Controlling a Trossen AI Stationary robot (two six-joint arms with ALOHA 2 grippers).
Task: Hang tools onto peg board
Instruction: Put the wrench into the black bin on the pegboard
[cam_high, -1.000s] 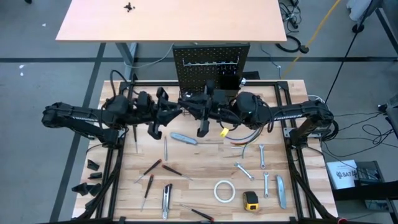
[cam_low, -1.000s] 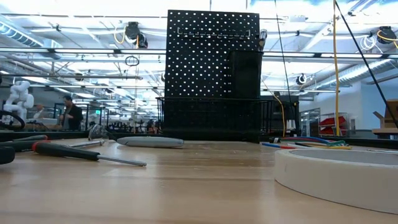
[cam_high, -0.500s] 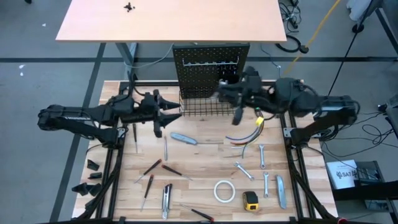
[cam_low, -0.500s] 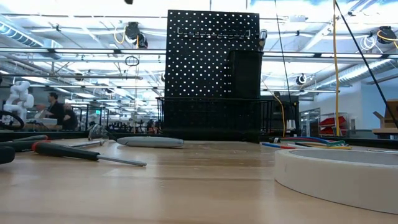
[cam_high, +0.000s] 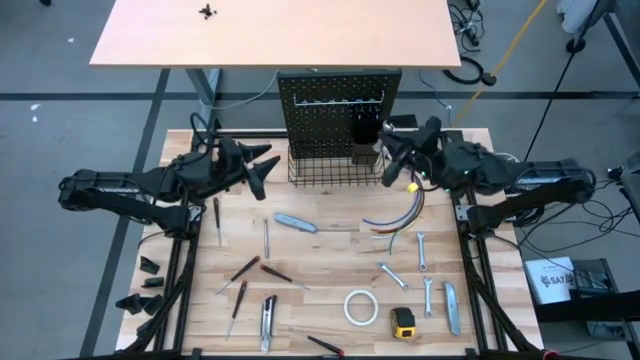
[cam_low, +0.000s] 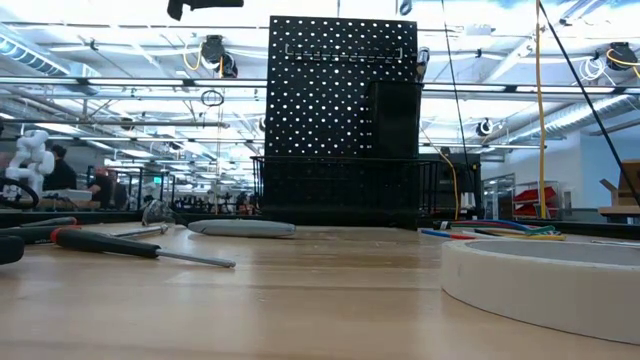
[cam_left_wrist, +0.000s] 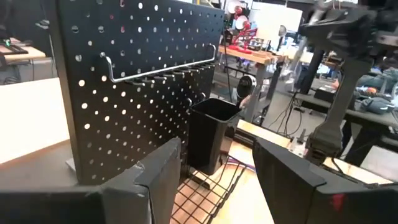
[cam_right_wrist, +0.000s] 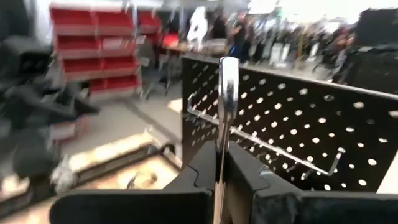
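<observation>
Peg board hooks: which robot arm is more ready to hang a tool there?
The right one, probably. The right gripper is shut on a silver wrench, close to the peg board. The left gripper is open and empty.

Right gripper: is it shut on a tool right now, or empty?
Shut on a tool. In the right wrist view the right gripper has its fingers pressed together around a thin silver wrench that stands up between them, facing the peg board.

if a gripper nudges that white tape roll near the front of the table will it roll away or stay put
The white tape roll lies flat on its side, so it would probably slide, not roll. It is a hollow ring, so likely light. Stood on edge, it could roll toward the yellow tape measure.
</observation>
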